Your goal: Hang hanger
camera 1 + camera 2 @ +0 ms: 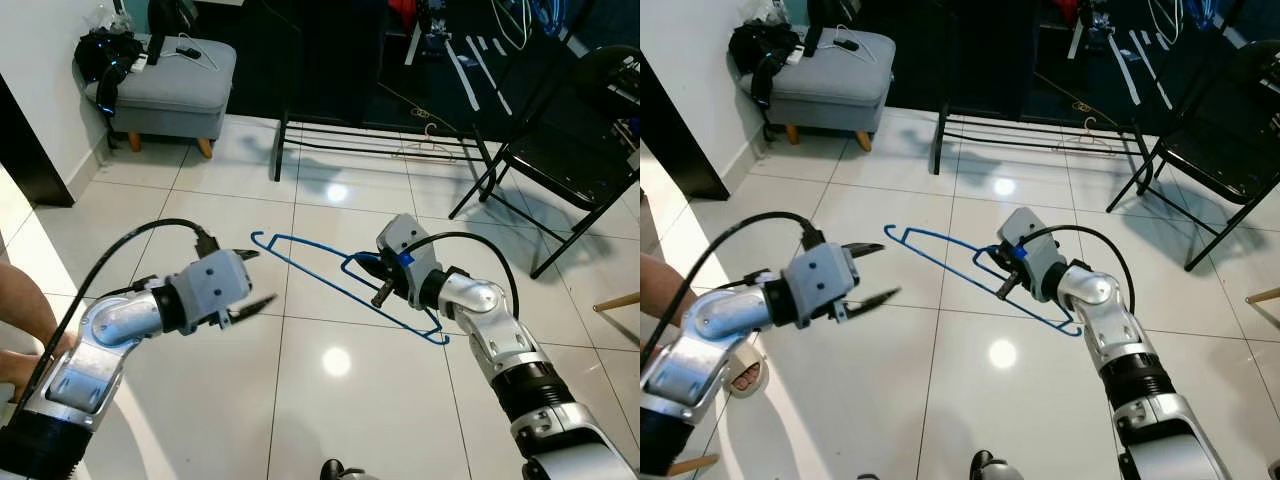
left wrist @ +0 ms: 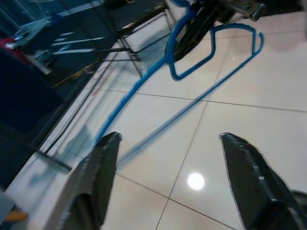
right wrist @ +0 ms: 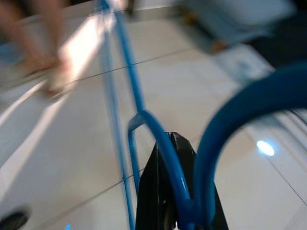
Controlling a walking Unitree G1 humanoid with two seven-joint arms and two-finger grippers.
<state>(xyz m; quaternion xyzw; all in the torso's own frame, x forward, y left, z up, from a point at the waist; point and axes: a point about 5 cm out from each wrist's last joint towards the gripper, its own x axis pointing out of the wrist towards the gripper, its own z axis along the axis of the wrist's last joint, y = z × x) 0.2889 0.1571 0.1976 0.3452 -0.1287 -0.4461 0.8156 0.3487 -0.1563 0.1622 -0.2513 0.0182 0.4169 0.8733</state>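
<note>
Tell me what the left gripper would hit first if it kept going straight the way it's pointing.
Probably the blue hanger. The open left gripper points at its near end, held up by the right gripper. Depth is unclear, so it could pass beneath.

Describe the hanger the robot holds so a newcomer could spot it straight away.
Over the white tiled floor, between the robot's two arms, the right gripper is shut on a blue hanger. It is thin blue wire, unlike the pale wire hanger lying by the black rack behind.
</note>
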